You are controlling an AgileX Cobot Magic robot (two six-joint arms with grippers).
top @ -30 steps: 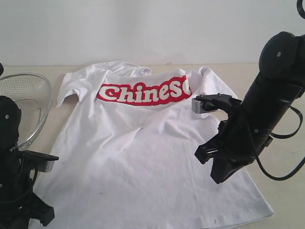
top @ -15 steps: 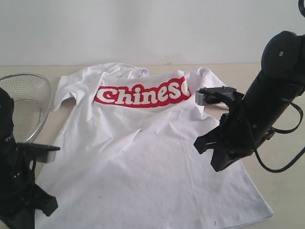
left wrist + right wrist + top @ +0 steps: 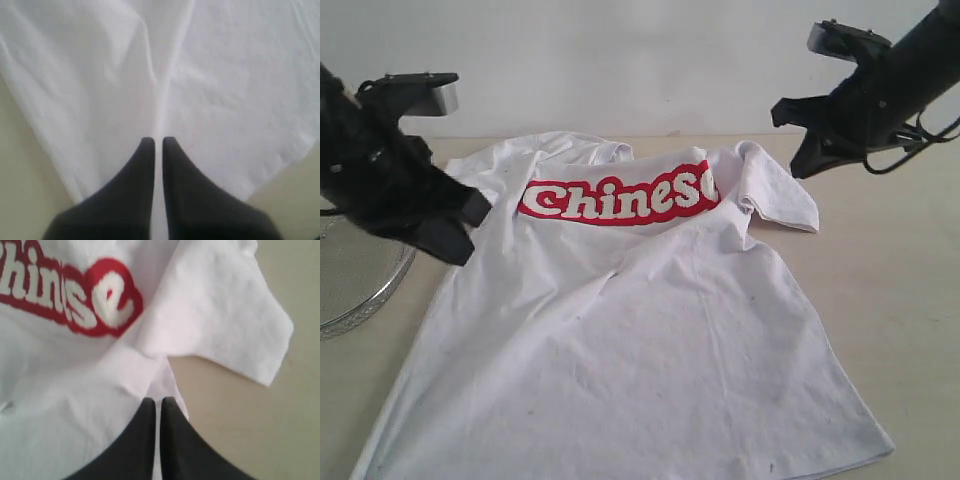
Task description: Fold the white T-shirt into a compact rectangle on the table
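Note:
The white T-shirt (image 3: pixel 640 340) lies spread on the table (image 3: pixel 905 300), its red lettering (image 3: pixel 620 197) at the far end with the top edge bunched behind it. My left gripper (image 3: pixel 458 245) hangs shut above the shirt's left shoulder, holding nothing. In the left wrist view its fingertips (image 3: pixel 158 141) are together over plain white cloth (image 3: pixel 225 75). My right gripper (image 3: pixel 802 165) is raised at the far right, shut and empty. In the right wrist view (image 3: pixel 158 401) it hovers over the seam below the right sleeve (image 3: pixel 225 315).
A round wire-mesh basket (image 3: pixel 360 285) stands at the left edge, partly behind the left arm. Bare tabletop shows to the right of the shirt (image 3: pixel 260 430). A pale wall (image 3: pixel 620 60) closes the far side.
Both arms have risen from low over the shirt. The left went up and toward the far left shoulder, the right up toward the far right. The shirt lies much as before.

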